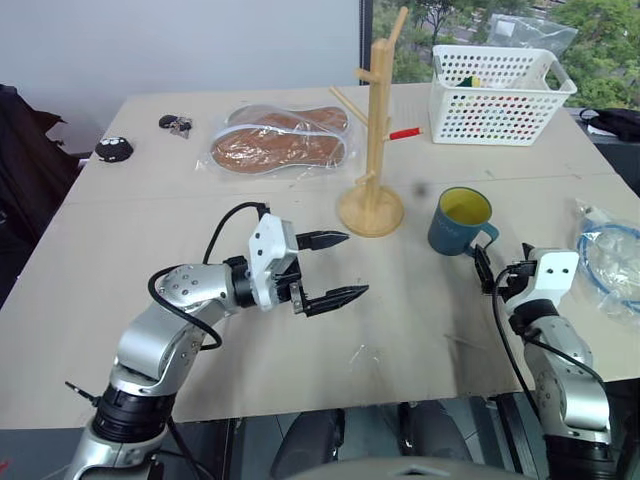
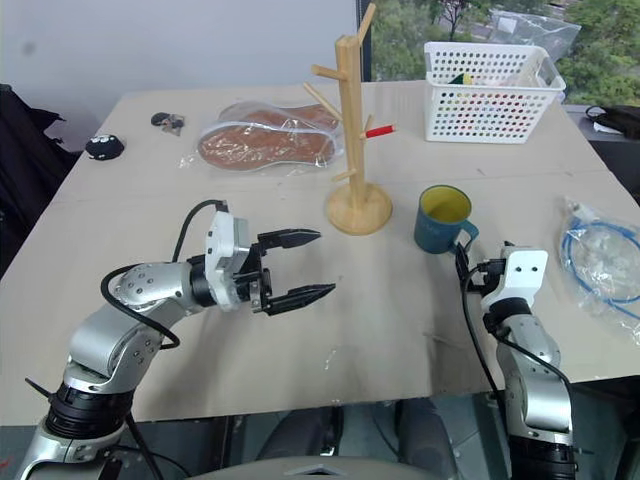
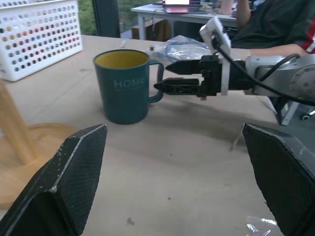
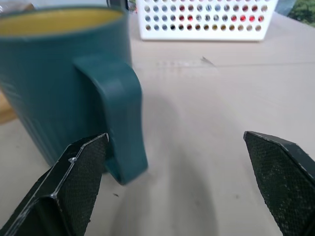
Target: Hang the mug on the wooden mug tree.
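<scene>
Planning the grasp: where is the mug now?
In the left eye view the mug stands upright on the table's right side, right of the wooden mug tree, just ahead of the open right claw.

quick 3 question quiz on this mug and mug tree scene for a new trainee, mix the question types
1. True or false: the mug already hangs on the wooden mug tree.
2. Which tool is nearest the mug's handle? A) left tool B) right tool
3. Fill in: the mug's inside is coloured ____.

Key:
1. False; it stands upright on the table, beside the tree's base.
2. B; its open fingers sit right at the handle, not closed on it.
3. Yellow.
</scene>
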Controlling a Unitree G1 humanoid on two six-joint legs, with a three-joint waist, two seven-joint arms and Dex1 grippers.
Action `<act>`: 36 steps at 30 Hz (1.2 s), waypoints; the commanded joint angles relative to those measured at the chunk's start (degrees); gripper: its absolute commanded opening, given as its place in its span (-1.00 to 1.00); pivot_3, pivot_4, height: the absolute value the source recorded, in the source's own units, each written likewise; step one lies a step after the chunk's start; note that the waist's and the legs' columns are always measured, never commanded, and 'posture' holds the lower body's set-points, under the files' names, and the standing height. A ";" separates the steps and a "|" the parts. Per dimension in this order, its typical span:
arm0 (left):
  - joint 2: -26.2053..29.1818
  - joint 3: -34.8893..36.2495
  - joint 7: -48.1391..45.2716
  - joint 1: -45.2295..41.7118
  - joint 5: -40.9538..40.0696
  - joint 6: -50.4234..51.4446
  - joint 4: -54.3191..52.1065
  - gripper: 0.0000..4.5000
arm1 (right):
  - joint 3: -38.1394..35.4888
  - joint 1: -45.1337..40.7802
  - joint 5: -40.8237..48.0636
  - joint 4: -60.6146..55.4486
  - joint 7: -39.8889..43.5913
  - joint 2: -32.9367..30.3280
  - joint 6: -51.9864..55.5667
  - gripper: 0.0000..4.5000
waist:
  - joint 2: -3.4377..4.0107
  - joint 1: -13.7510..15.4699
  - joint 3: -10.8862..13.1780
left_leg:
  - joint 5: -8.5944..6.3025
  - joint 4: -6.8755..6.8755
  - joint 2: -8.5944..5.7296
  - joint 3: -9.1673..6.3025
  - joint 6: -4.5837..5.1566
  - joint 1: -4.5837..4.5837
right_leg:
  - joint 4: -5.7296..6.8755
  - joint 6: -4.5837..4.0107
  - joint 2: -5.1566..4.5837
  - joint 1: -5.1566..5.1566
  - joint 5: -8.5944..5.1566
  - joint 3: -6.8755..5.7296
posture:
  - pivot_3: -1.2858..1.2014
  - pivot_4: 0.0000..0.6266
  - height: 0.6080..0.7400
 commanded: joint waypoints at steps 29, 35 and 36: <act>-6.56 2.34 11.39 1.94 -0.47 -1.59 -4.21 1.00 | -0.80 -15.08 6.64 14.49 22.98 -15.45 -5.79 -0.92 | 0.07 0.07 0.08 | 0.04 -0.13 -0.02 0.08 -0.05 0.00 | -0.01 0.00 0.00 -0.04 0.02 0.09 | 0.03 -0.52 1.00; -13.44 3.04 15.39 1.32 -5.09 -1.38 -7.30 1.00 | 5.27 -34.52 5.23 26.70 45.59 -30.92 -8.78 -0.92 | 0.02 -0.44 0.14 | 0.05 -0.08 0.01 0.17 -0.03 0.01 | -0.01 0.00 0.01 -0.03 0.02 0.11 | 0.03 -0.52 1.00; -14.64 3.03 16.17 1.47 -4.99 -2.37 -8.00 1.00 | 6.78 -39.65 4.21 30.41 49.25 -32.31 -9.98 -0.92 | 0.02 -0.62 0.16 | 0.05 -0.08 0.04 0.20 -0.03 0.01 | -0.01 -0.02 0.03 -0.03 0.04 0.11 | 0.03 -0.52 1.00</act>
